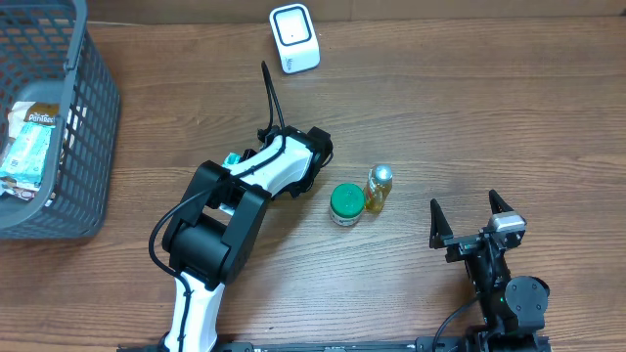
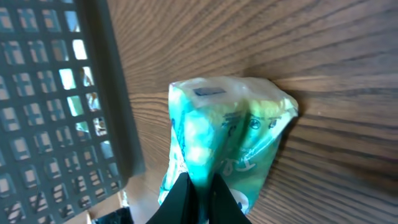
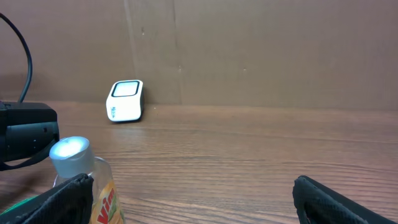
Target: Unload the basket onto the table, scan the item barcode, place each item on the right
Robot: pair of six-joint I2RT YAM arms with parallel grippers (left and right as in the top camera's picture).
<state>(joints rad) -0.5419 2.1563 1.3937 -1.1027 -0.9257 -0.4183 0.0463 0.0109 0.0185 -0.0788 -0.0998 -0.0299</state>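
Note:
The item, a teal-green plastic packet [image 2: 230,140], lies on the wooden table in the left wrist view. My left gripper [image 2: 200,182] is shut on the packet's near edge, which is pinched between the two black fingers. From overhead my left arm [image 1: 279,166] covers the packet, and only a teal corner [image 1: 232,158] shows. The white barcode scanner [image 1: 294,39] stands at the table's far edge, facing me; the right wrist view has the scanner [image 3: 126,101] too. My right gripper [image 1: 474,220] stands open at the front right, with nothing between its fingers.
A green-lidded jar [image 1: 344,203] and a small yellow bottle [image 1: 379,188] stand side by side between the two arms; the bottle [image 3: 78,180] is by my right gripper's left finger. A grey mesh basket [image 1: 93,127] with packets in it is at the far left.

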